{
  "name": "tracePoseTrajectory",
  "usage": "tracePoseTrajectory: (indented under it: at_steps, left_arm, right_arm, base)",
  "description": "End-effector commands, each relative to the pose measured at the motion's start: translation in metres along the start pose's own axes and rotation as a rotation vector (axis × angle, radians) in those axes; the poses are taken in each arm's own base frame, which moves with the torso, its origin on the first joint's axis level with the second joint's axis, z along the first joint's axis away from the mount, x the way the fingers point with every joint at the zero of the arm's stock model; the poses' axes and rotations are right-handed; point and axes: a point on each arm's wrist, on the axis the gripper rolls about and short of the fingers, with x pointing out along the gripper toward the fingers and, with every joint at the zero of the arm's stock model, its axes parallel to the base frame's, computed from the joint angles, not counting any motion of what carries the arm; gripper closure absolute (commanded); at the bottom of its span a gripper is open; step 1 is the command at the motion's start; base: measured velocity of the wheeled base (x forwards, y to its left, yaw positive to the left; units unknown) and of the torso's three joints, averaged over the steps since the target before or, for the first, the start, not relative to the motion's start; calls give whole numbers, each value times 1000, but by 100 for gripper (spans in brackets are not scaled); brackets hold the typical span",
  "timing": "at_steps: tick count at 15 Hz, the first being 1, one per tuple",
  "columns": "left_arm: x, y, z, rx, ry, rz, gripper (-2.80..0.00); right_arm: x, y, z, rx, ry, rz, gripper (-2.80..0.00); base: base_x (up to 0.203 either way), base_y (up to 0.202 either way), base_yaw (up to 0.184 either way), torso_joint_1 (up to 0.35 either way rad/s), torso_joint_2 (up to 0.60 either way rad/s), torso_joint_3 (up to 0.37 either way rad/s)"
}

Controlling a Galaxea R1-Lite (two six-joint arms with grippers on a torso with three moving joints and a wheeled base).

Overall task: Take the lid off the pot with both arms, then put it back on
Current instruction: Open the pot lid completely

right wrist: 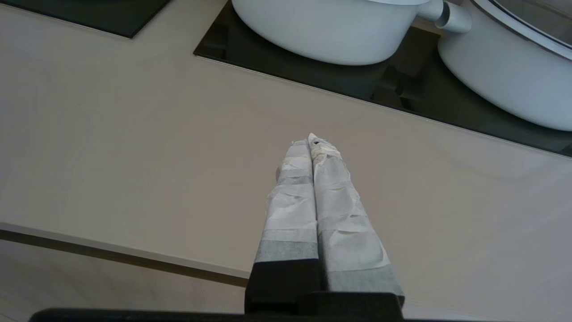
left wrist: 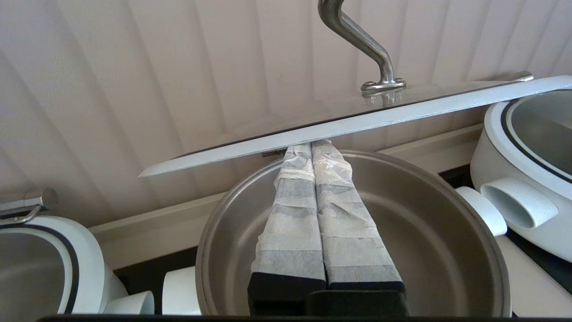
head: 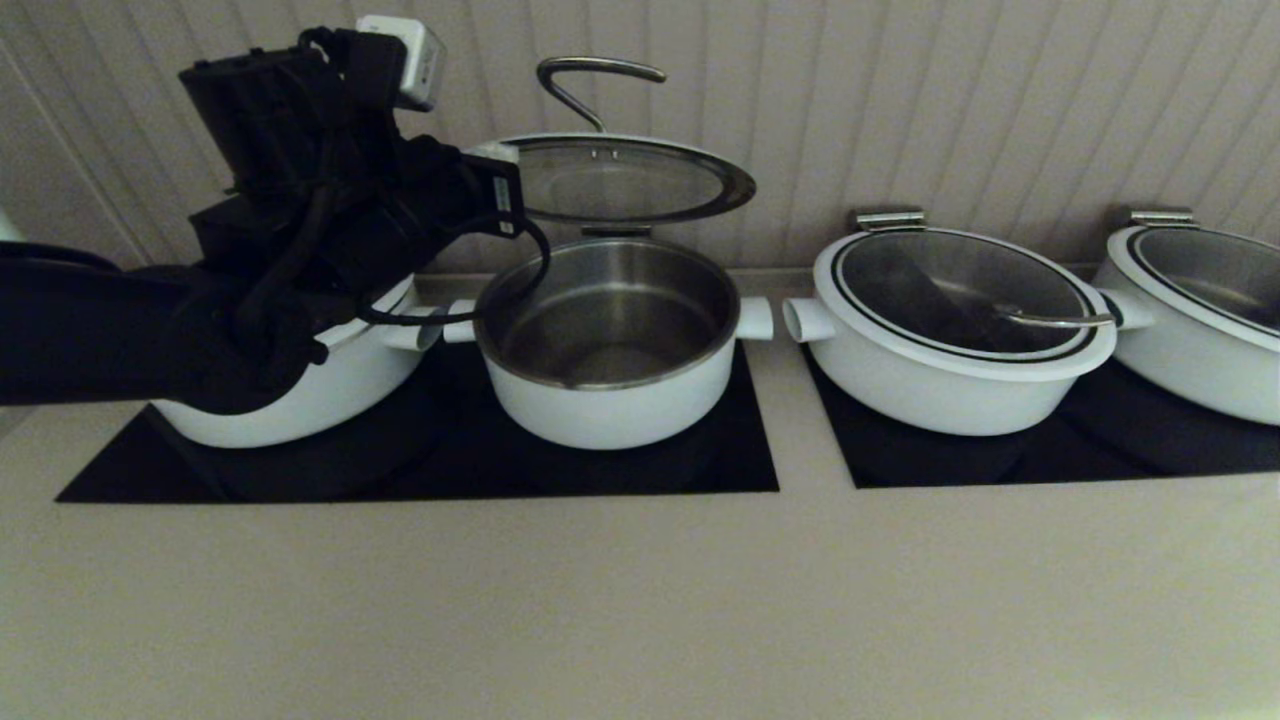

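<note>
The lid (head: pixel 620 180), glass with a white ring and an arched steel handle (head: pixel 590 85), is raised and tilted above the open pot (head: pixel 610 400). The pot's steel inside is bare. My left gripper (head: pixel 490 155) reaches in from the left. Its taped fingers are shut together, with their tips against the underside of the lid's rim. In the left wrist view the left gripper (left wrist: pixel 311 145) touches the lid (left wrist: pixel 357 125) over the pot (left wrist: pixel 447 210). My right gripper (right wrist: pixel 310 141) is shut and empty, low over the counter's front, out of the head view.
A wider lidded white pot (head: pixel 960 370) stands to the right and another (head: pixel 1200 330) at the far right. A third (head: pixel 330 390) is at the left, under my left arm. All stand on black hob panels (head: pixel 600 470). The beige counter (head: pixel 640 600) lies in front.
</note>
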Motion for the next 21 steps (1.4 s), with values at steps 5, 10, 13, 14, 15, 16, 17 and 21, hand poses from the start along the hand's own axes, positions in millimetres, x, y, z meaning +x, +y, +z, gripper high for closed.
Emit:
tracePoseTrajectory:
  at_steps: [5,10,13,14,15,16,17,21]
  left_arm:
    - [8,0,5,-2,-34,8,0]
    - [15,2,14,-3,-73,16,0]
    - [19,5,14,0,-81,26,0]
    - [20,5,14,2,-83,27,0]
    - [22,5,14,2,-86,28,0]
    - [23,6,14,3,-87,30,0]
    - [25,7,14,4,-91,35,0]
    - [33,8,6,15,-120,45,0]
  right_arm:
    - [0,0,0,-2,1,1,0]
    - [0,0,0,-2,2,1,0]
    - [0,0,0,-2,1,1,0]
    - [0,0,0,-2,1,1,0]
    - [0,0,0,-2,1,1,0]
    - [0,0,0,-2,2,1,0]
    - [0,0,0,-2,1,1,0]
    - [0,0,0,-2,2,1,0]
  base:
    - [0,0,0,0,0,0]
    - [0,0,0,0,0,0]
    - [0,0,0,0,0,0]
    - [0,0,0,0,0,0]
    - [0,0,0,0,0,0]
    - [0,0,0,0,0,0]
    - [0,0,0,0,0,0]
    - [0,0,0,0,0,0]
